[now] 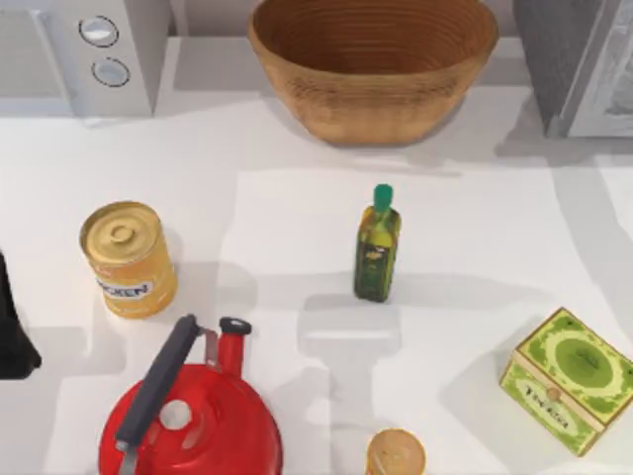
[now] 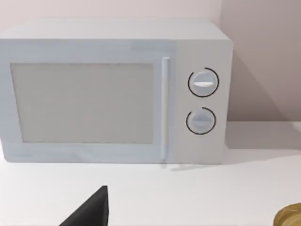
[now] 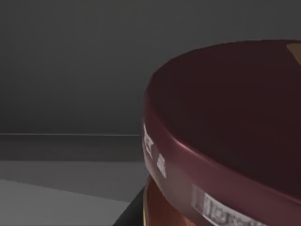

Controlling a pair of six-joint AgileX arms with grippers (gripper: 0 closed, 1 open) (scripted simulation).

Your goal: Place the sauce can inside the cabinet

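Apparently the sauce can [image 3: 225, 141] sits inside the dark grey cabinet [image 1: 584, 69], ready for release. Whether the right end effector grips it, I cannot tell. Left arm idles facing the microwave [image 2: 113, 94].

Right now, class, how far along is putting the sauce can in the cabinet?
Looks done: pickup; the small orange-brown, maroon-lidded sauce jar sits close to the right wrist camera. In hand: placing, against a dark grey interior, likely of the large grey cabinet. Left: release, withdrawal. Left arm parked at left of white table.
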